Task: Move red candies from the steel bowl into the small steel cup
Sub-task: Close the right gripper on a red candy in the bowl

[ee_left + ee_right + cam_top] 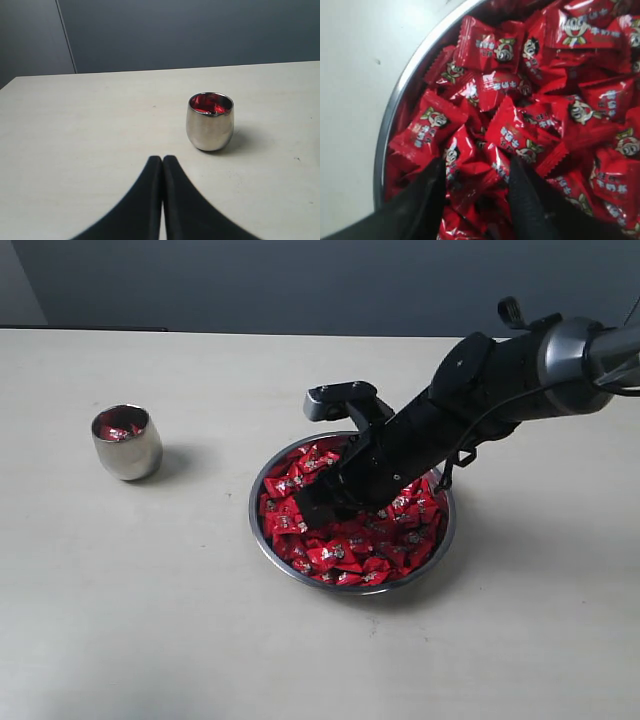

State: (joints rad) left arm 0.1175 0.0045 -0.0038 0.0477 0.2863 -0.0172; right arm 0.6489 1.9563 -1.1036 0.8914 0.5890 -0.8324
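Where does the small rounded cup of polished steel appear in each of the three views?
Exterior view: the small rounded steel cup stands on the pale table, at the far left, apart from the wide steel bowl.
Left wrist view: the cup stands beyond the shut left gripper.
Right wrist view: not in it.
Shared landmark: the red candies inside the cup, visible in the exterior and left wrist views.

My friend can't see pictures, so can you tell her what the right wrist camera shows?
A black tool, open, dips into a heap of shiny red candies with little cartoon faces on the wrappers. The candies fill a steel bowl, and a pale table shows beyond its curved rim.
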